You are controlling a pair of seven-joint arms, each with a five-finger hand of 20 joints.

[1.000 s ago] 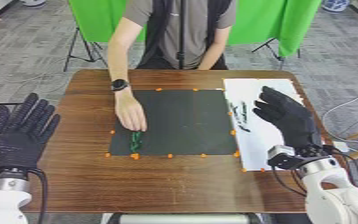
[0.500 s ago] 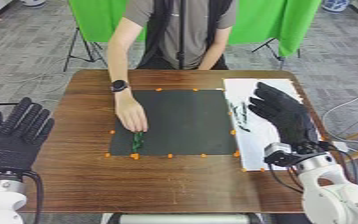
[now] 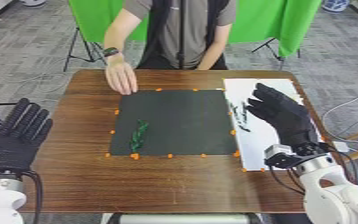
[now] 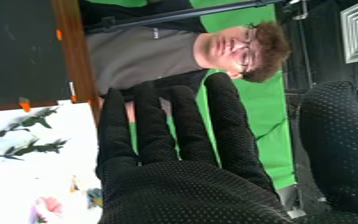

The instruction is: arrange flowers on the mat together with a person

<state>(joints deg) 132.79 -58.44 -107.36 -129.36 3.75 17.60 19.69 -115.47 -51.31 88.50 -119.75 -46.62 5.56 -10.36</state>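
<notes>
1. Since the earlier frame, the person's hand (image 3: 120, 78) has let go of the green sprig and drawn back to the far left corner of the dark mat (image 3: 180, 120); we log both robot hands as nearly unmoved.
2. Sprig (image 3: 139, 136): we find it lying on the left part of the mat, running roughly near to far, its near end close to the mat's near edge.
3. Right hand (image 3: 286, 117): we note it raised above the white sheet (image 3: 257, 152) at the right of the table (image 3: 104, 185). Its fingers (image 4: 189, 132) are straight, slightly parted, with the thumb well apart from them; they hold nothing.
4. Left hand (image 3: 8, 145): we place it by the table's left side, fingers straight and fanned, nothing held.
5. White sheet: we record dark leafy stems (image 4: 33, 148) lying on it, apart from the mat; the right wrist view also gives us a pink flower (image 4: 47, 207) there.
6. Orange markers (image 3: 135, 156): we see them set around the edges of the mat and along the sheet.
</notes>
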